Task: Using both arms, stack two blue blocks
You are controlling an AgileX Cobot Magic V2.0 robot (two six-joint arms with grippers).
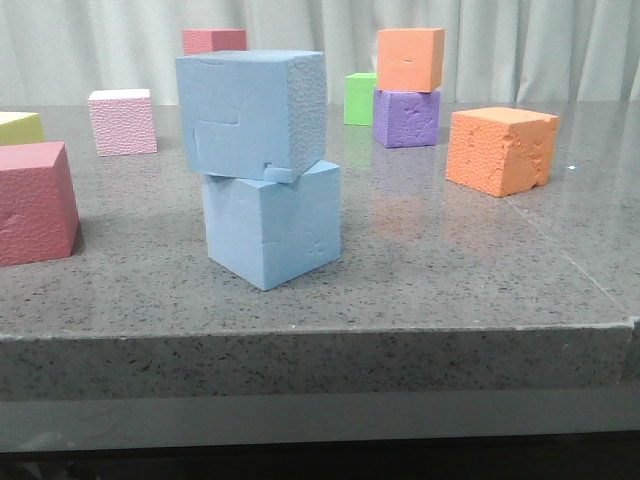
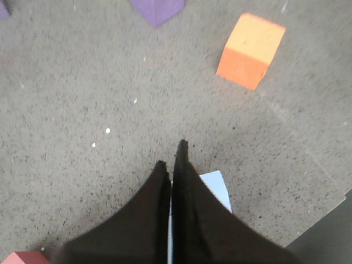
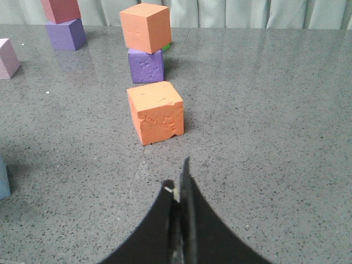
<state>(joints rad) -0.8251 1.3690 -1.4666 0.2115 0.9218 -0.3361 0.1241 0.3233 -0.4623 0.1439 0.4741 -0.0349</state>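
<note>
Both arms hang above the table [image 1: 420, 300], the left gripper [image 2: 173, 159] and right gripper [image 3: 179, 179] pinched closed, empty. Only the front view shows the grooved blue block [image 1: 250, 115] stacked on the lower blue block [image 1: 272, 225].

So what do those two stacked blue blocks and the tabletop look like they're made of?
Upper blue block: likely soft foam, matte, with a pebbly side, pressed-in groove marks and a chipped lower corner.
Lower blue block: same matte foam look, small dents.
Tabletop: speckled grey, slightly glossy, faint reflections; stone or a stone-look surface.

blue stack [image 1: 262, 165] near front edge of table | flanks bare | red cube [image 1: 35, 200] left, orange cube [image 1: 500, 150] right
</note>
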